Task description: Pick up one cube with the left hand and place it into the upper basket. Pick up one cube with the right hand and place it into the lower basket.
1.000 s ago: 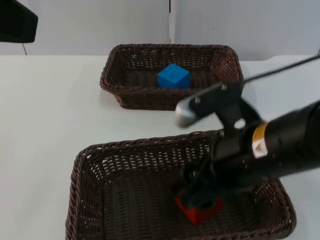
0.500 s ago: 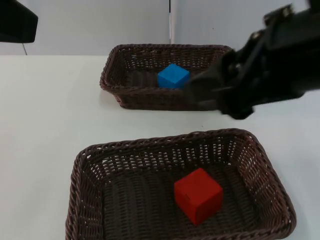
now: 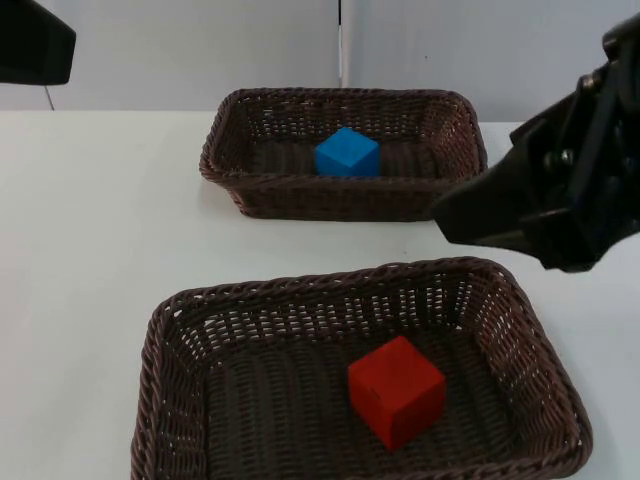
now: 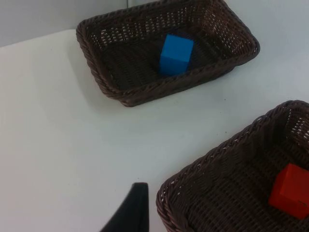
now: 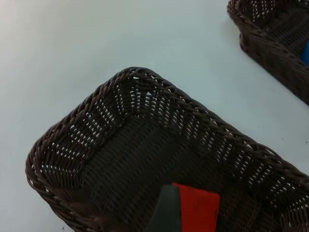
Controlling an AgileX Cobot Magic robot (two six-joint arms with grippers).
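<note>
Red cube (image 3: 396, 390) in lower basket (image 3: 170, 400), clear of right gripper (image 5: 169, 212); fingers' state unclear.

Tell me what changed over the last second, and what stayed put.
The right gripper let go of the red cube in the lower basket, then rose and drew back toward the right, now above the table beside the upper basket. The blue cube, both baskets and the waiting left arm stayed as they were.
</note>
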